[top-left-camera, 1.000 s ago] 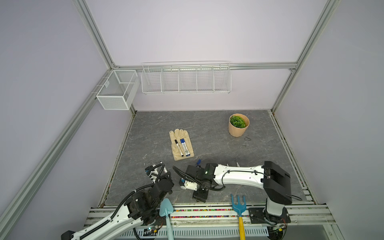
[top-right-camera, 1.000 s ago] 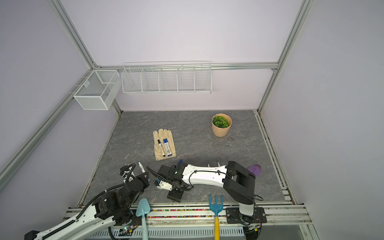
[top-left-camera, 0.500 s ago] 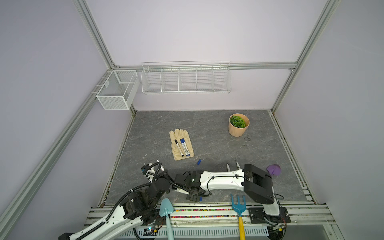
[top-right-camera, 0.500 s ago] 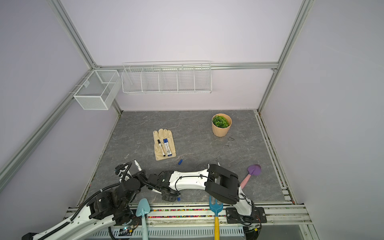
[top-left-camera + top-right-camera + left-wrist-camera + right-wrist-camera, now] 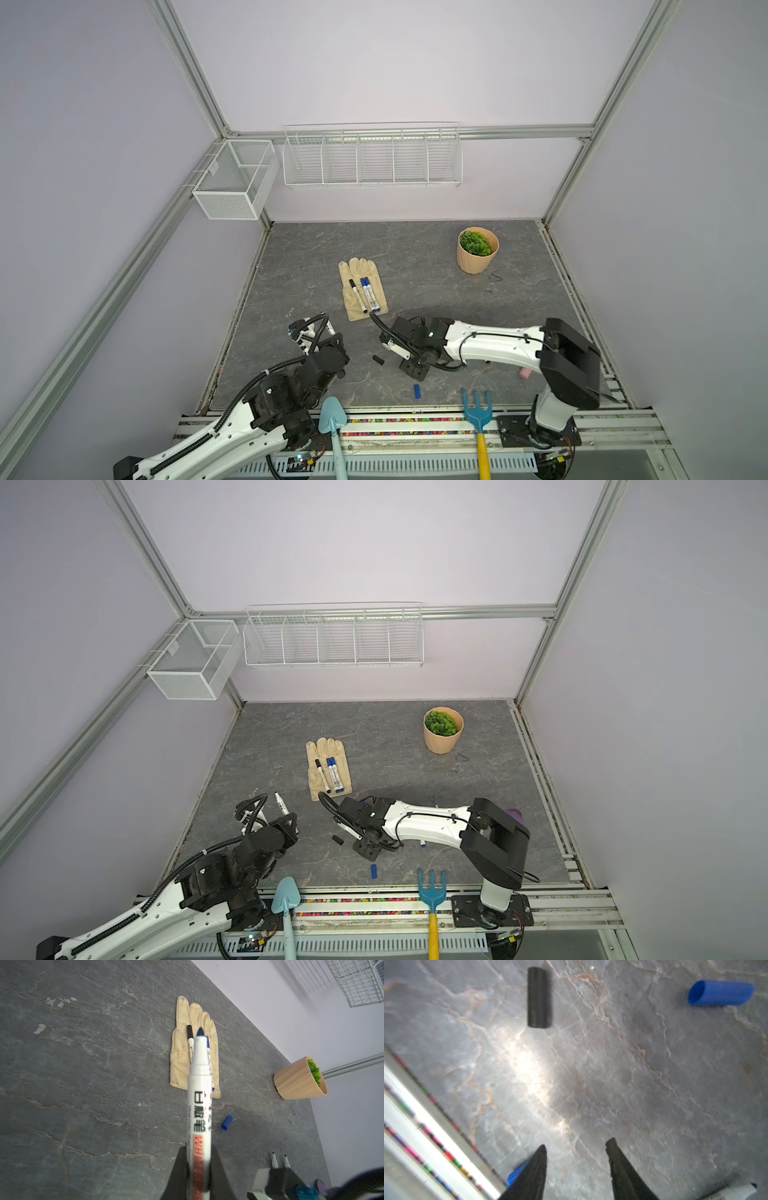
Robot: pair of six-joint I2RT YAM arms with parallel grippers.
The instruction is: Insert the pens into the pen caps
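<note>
My left gripper (image 5: 198,1149) is shut on a white pen (image 5: 199,1093) whose bare blue tip points at the glove; in both top views this pen (image 5: 330,328) (image 5: 281,803) sticks up at front left. My right gripper (image 5: 576,1144) (image 5: 410,369) is open and empty just above the floor. A black pen cap (image 5: 539,997) (image 5: 377,359) lies ahead of it. A blue cap (image 5: 720,992) lies off to one side, and another blue cap (image 5: 517,1174) (image 5: 417,391) is half hidden behind a finger. Three capped pens (image 5: 365,295) rest on the glove. Two uncapped pens (image 5: 274,1162) lie by the right arm.
A tan glove (image 5: 353,309) lies mid-floor and a potted plant (image 5: 476,251) stands at back right. A teal trowel (image 5: 332,419) and a blue hand fork (image 5: 478,411) lean over the front rail. Wire baskets (image 5: 372,156) hang on the back wall.
My right arm swung left to beside the left gripper half a second ago and has since drawn back right. The black cap now lies uncovered. The left gripper kept its pen.
</note>
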